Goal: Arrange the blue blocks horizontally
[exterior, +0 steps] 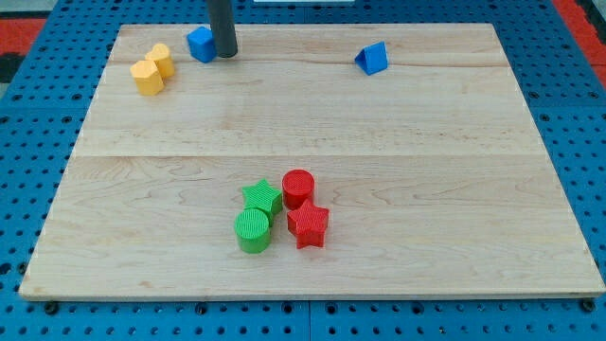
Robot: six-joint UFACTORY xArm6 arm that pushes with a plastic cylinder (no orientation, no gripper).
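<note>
A wooden board [312, 123] on a blue pegboard table is seen with the dark rod standing at the view's top left, my tip [225, 54] set down just to the view's right of a blue block [201, 44], touching it or very nearly so. No jaws are fitted to this rod, so nothing is held or gripped; the block can only be pushed.

The second task piece, a blue triangular block [372, 59], lies well apart toward the view's right, near the top edge and slightly lower in the view than the first. The two are already judged to sit close to one horizontal line, with a wide gap between them.

For the step in hand, a push from the present side would be expected to send the near block toward the view's left, toward the two yellow blocks [151, 70] resting just beyond it. A cleaner result is judged likely if the tip is brought round to the block's top or left face and the block is eased slightly down or rightward, with the push kept through its middle so that it does not spin away.

The green star [261, 198], green cylinder [253, 230], red cylinder [297, 188] and red star [308, 225] are clustered near the view's bottom centre, well clear of the work.
</note>
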